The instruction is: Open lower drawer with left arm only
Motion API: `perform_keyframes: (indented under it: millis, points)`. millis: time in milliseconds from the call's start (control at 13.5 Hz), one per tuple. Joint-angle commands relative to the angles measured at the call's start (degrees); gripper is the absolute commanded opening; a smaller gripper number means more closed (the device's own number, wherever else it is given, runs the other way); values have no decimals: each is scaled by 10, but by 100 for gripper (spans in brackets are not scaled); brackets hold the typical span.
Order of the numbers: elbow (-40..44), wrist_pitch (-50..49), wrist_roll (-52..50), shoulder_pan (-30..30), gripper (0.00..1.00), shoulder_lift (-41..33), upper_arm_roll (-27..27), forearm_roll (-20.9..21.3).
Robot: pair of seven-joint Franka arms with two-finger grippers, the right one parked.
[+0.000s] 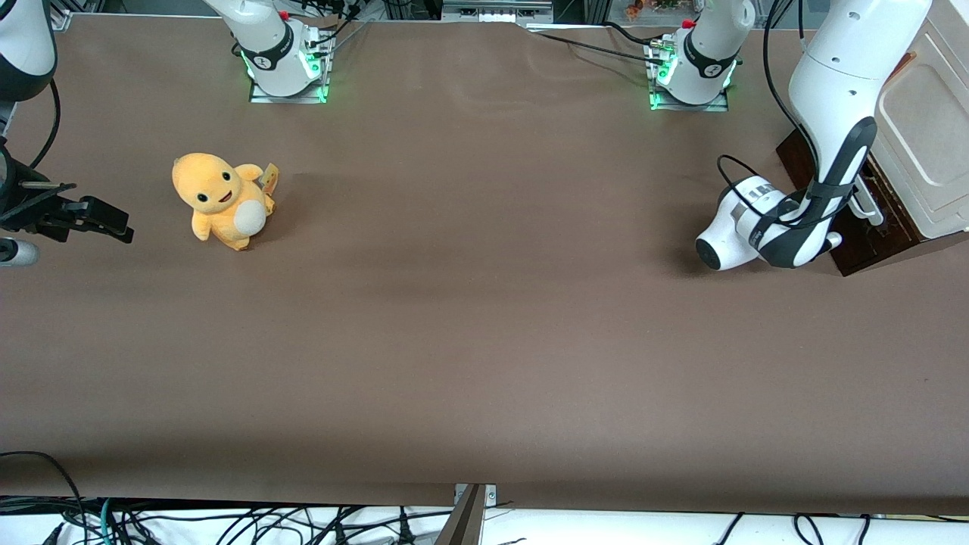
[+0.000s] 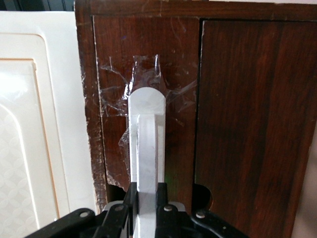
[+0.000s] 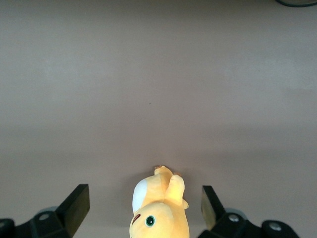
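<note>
Front view shows the brown table [image 1: 469,318] with the left arm [image 1: 829,113] bent down toward the cabinet at the working arm's end, its wrist low in front of the dark wooden front of the lower drawer [image 1: 870,227]. A yellow plush toy [image 1: 221,199] sits well apart, toward the parked arm's end. Beside the dark wood stands a cream panel [image 2: 29,139]. The left wrist view looks straight at the drawer front, where the white bar handle [image 2: 147,144], taped at its rounded end, runs lengthwise away from the gripper [image 2: 147,206]. Its fingers [image 2: 130,198] sit closed against either side of the bar. Judging from this, the drawer looks unopened, and the pull should go straight back, away from the drawer front.
</note>
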Motion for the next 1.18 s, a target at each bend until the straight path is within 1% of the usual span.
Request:
perform_keyframes:
  millis: [0,1109]
  points:
    - [3,-4,7,-6,17,-12,-13,-26]
    - [32,-28,3,-8,18,-12,-55,-75]
